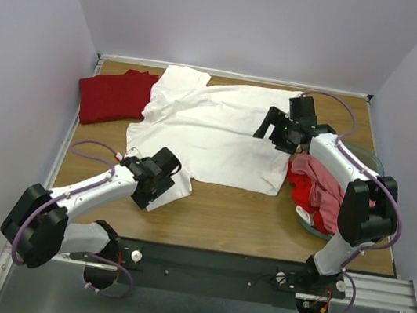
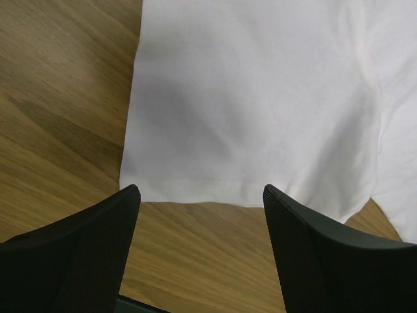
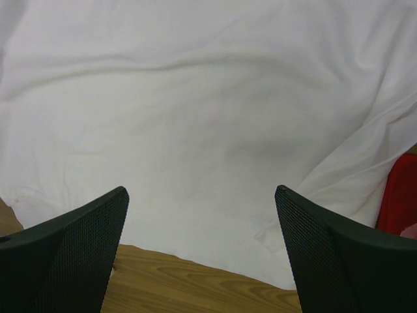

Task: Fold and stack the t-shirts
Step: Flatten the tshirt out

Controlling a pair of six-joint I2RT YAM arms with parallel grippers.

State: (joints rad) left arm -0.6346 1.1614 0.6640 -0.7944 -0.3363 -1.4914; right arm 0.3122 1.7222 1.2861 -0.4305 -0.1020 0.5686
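Observation:
A large white t-shirt (image 1: 220,131) lies spread flat across the middle of the wooden table. A dark red t-shirt (image 1: 115,94) lies folded at the back left. Red and pink t-shirts (image 1: 318,191) are heaped at the right. My left gripper (image 1: 159,180) hovers over the white shirt's near-left sleeve; in the left wrist view the gripper (image 2: 201,192) is open over bare wood, with the sleeve's hem (image 2: 195,189) just ahead. My right gripper (image 1: 276,129) is open above the shirt's right side, with white cloth (image 3: 195,130) under the gripper (image 3: 201,192) and nothing between its fingers.
A teal bin (image 1: 374,161) at the right edge holds the red and pink heap, close beside my right arm. Red cloth (image 3: 399,195) shows at the right edge of the right wrist view. Grey walls and a metal rail (image 1: 68,142) border the table.

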